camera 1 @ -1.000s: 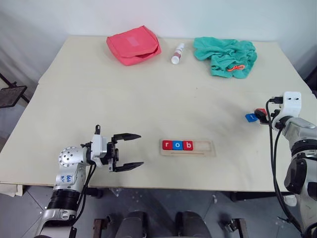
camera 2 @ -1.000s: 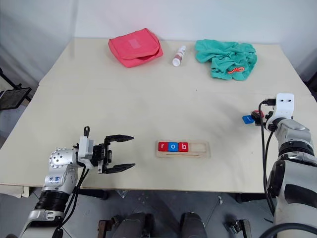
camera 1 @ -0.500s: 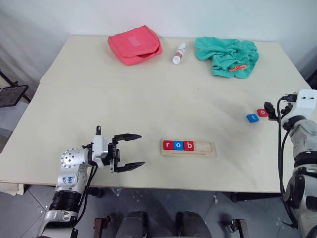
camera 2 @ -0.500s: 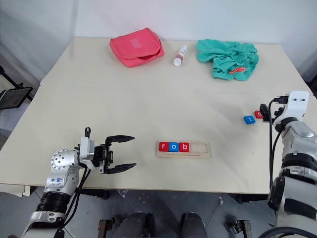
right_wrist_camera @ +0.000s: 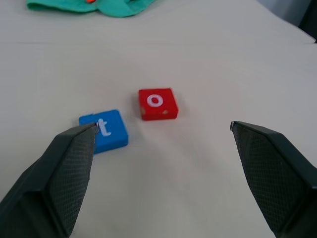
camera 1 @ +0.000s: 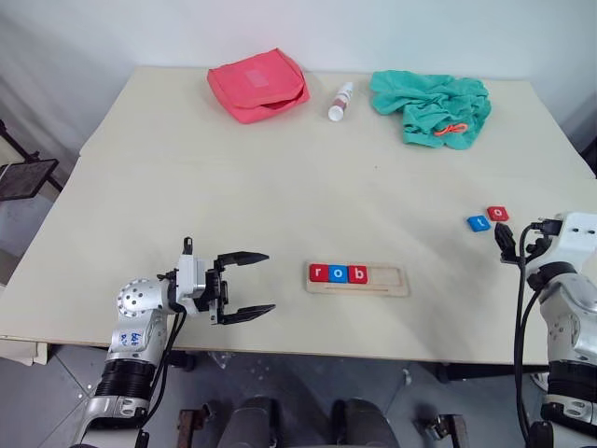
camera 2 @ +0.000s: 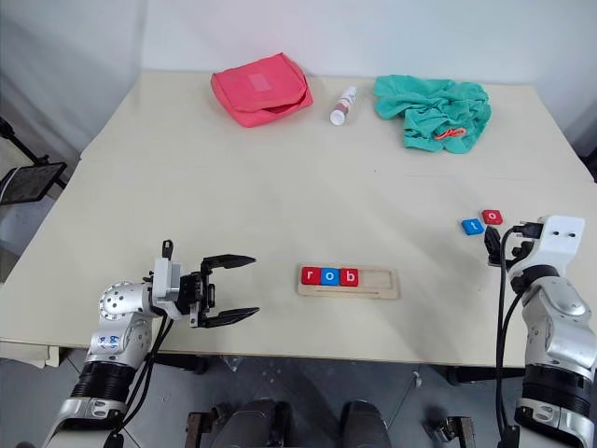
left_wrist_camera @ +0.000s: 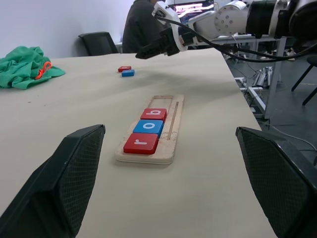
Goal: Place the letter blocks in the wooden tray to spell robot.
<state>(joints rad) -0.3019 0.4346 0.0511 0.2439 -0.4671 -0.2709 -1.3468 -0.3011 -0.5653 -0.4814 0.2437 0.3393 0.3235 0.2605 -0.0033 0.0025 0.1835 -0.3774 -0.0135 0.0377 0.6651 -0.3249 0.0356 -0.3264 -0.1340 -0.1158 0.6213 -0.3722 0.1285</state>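
The wooden tray (camera 1: 387, 279) lies near the table's front edge, with a red r (camera 1: 319, 273), a blue o (camera 1: 338, 273) and a red b (camera 1: 356, 274) filling its left half. Two more letter blocks lie loose to the right, a blue t (camera 1: 478, 223) and a red o (camera 1: 497, 213). My right gripper (camera 1: 505, 242) is open just short of these two, holding nothing; its wrist view shows the t (right_wrist_camera: 105, 130) and the o (right_wrist_camera: 157, 103) ahead of the fingers. My left gripper (camera 1: 269, 282) is open and empty, left of the tray and pointing at it.
Along the far edge sit a pink pouch (camera 1: 257, 84), a small white bottle (camera 1: 340, 100) and a crumpled green cloth (camera 1: 434, 105). Bare tabletop (camera 1: 280, 187) spreads between these and the tray. A seated person (left_wrist_camera: 141, 25) shows beyond the table.
My right arm has pulled back toward the table's near edge, uncovering the loose red and blue blocks. The left gripper and the tray have stayed put.
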